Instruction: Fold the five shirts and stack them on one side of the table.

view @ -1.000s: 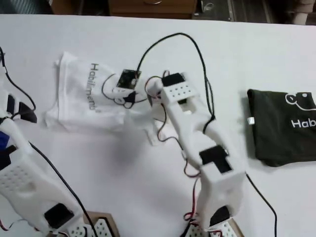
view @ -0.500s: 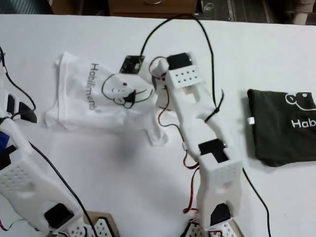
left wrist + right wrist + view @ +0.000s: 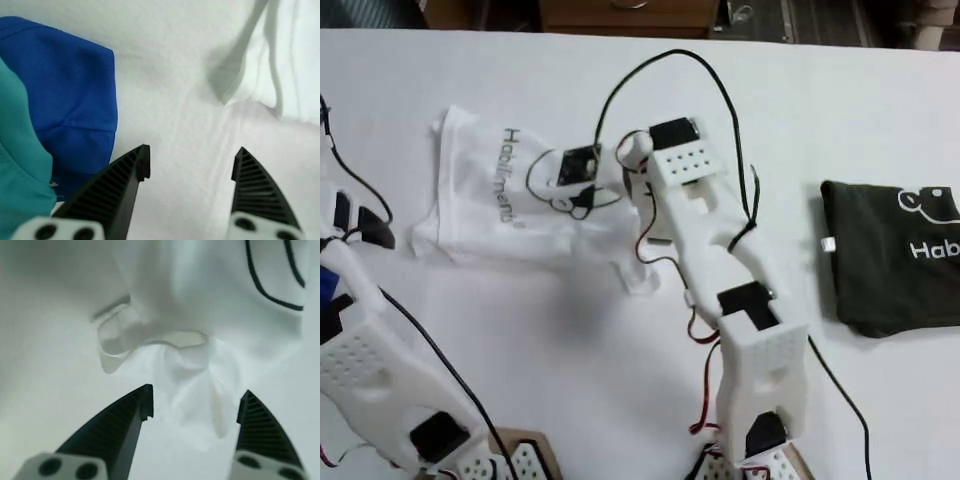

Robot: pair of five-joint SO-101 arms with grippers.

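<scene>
Step looks like folding the white shirt (image 3: 490,200). Right hand (image 3: 196,395) hovers spread wide over its rumpled edge; left hand (image 3: 192,152) also wide, beside blue shirt (image 3: 70,90). Next, probably: pinch edge, fold over.

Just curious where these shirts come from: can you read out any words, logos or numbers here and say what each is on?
White shirt: dark lettering beside a line-drawn face, starting 'Habil', its ending too small to quote reliably.
Black shirt: white lettering under a white drawing, cut off at the picture's edge, unreadable in full.
No other print is legible.
</scene>
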